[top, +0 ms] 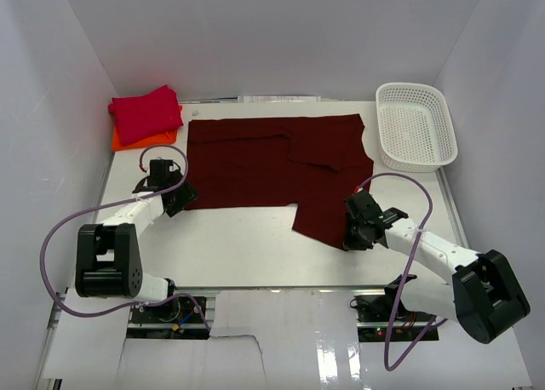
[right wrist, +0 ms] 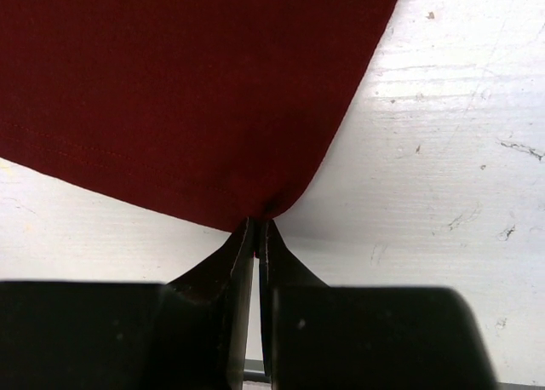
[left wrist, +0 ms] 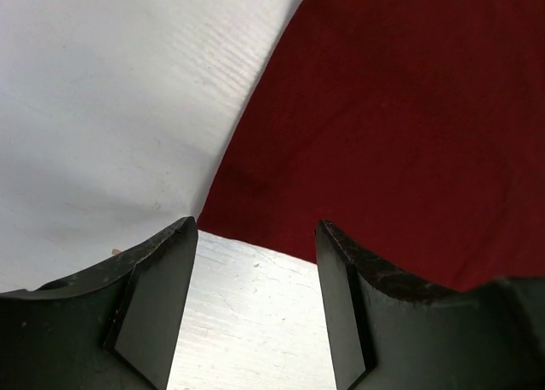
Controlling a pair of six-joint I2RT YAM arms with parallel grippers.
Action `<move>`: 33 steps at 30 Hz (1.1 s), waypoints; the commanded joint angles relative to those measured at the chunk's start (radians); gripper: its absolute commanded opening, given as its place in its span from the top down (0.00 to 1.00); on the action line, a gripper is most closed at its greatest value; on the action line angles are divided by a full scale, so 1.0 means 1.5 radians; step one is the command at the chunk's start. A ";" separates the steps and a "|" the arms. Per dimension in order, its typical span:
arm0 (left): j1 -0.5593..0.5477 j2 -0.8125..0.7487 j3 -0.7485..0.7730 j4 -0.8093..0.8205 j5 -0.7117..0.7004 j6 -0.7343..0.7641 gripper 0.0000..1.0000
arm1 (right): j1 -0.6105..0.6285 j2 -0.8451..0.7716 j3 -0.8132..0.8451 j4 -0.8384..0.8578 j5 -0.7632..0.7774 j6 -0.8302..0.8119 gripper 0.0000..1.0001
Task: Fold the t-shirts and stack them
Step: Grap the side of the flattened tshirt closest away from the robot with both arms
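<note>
The dark maroon t-shirt (top: 272, 160) lies spread across the table's middle, with one flap hanging toward the near right. My right gripper (right wrist: 258, 224) is shut on the hem corner of that flap (right wrist: 196, 92); the top view shows the same gripper (top: 351, 237) at the flap's near end. At the shirt's near left corner my left gripper (left wrist: 255, 237) stands open, with bare table between its fingers and the maroon cloth (left wrist: 392, 126) just beyond the tips. A crimson red t-shirt (top: 145, 113) lies folded on an orange one (top: 128, 139) at the far left.
A white mesh basket (top: 415, 124) stands at the far right corner. White walls close in the table on three sides. Each arm's cable loops beside it near the front edge.
</note>
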 commanded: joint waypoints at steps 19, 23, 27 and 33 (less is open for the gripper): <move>0.003 0.083 0.002 0.034 0.016 -0.029 0.47 | 0.002 -0.035 0.029 -0.040 0.023 -0.009 0.92; 0.003 0.081 0.004 0.026 0.012 -0.026 0.58 | 0.002 -0.035 0.030 -0.041 0.023 -0.010 0.92; 0.003 0.076 0.004 0.017 0.010 -0.025 0.67 | 0.002 -0.036 0.030 -0.042 0.025 -0.011 0.92; 0.003 0.059 0.003 -0.007 0.017 -0.027 0.68 | 0.003 -0.036 0.036 -0.049 0.028 -0.013 0.92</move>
